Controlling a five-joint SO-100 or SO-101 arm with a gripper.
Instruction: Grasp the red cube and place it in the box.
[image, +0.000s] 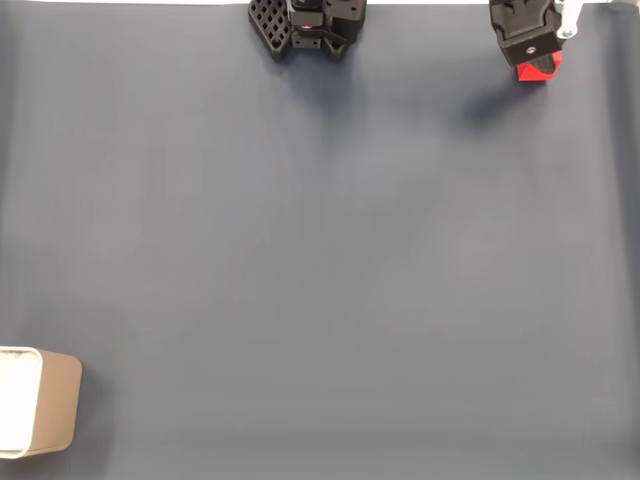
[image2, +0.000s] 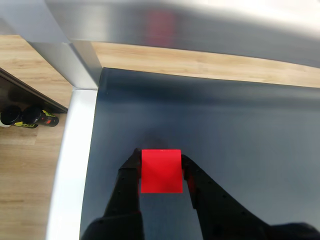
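Observation:
The red cube (image: 538, 70) is at the top right of the fixed view, sticking out below my black gripper (image: 535, 58). In the wrist view the red cube (image2: 161, 171) sits squarely between the two black fingers (image2: 129, 185), which press on its left and right faces, so my gripper (image2: 160, 159) is shut on it. A soft shadow on the mat lies to the cube's lower left in the fixed view. The box (image: 58, 400), tan-sided with a white inside, stands at the bottom left edge, far from the gripper and partly cut off.
A dark blue-grey mat (image: 320, 260) covers the table. The arm's black base (image: 308, 25) sits at the top centre. The wrist view shows the mat's corner, the white table edge (image2: 70, 165), a wooden floor and a metal post (image2: 75, 55).

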